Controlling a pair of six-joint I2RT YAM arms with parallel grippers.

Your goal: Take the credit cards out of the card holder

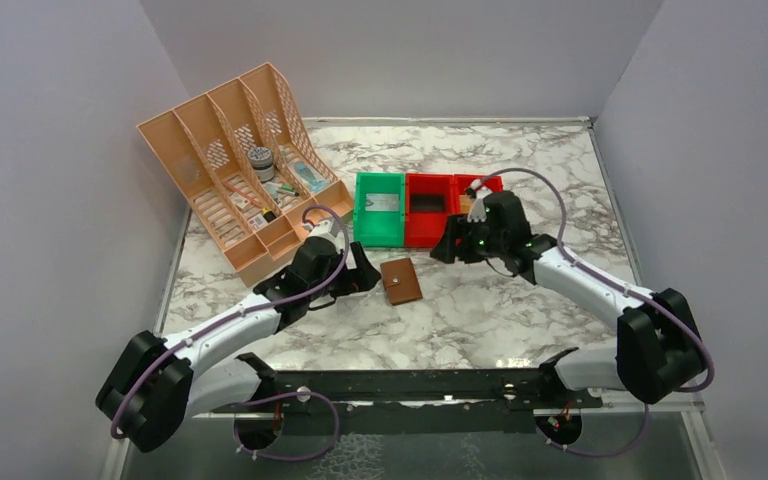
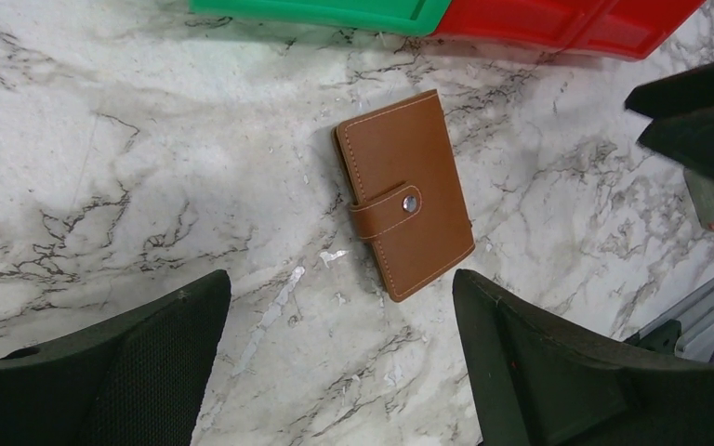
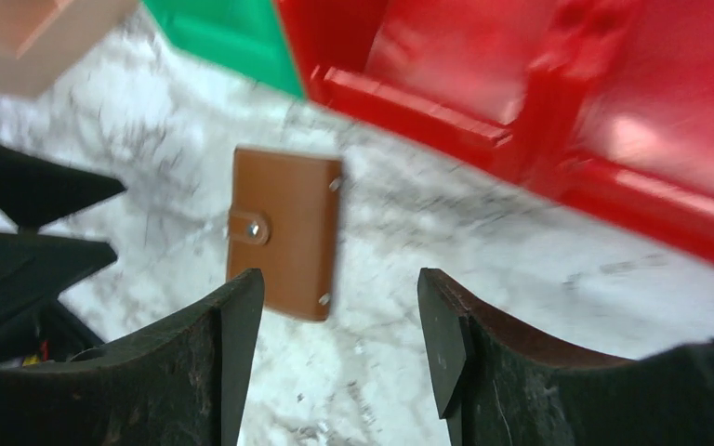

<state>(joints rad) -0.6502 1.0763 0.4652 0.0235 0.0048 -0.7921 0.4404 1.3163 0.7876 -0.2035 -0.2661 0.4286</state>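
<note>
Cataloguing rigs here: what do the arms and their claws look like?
Left arm and right arm: white shells, black joints, a purple cable looping along each. Left claw and right claw: black, broad, tapering fingers.

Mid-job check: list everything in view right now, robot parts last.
card holder: one, brown, snapped shut, flat on the table between the arms
credit cards: three, one in each bin
bins: three, one green and two red, in a row behind the card holder
file rack: one, peach, back left, small items inside
table: one, white marble
left jaws: one pair, black, open, empty, left of the card holder
right jaws: one pair, black, open, empty, to its right
</note>
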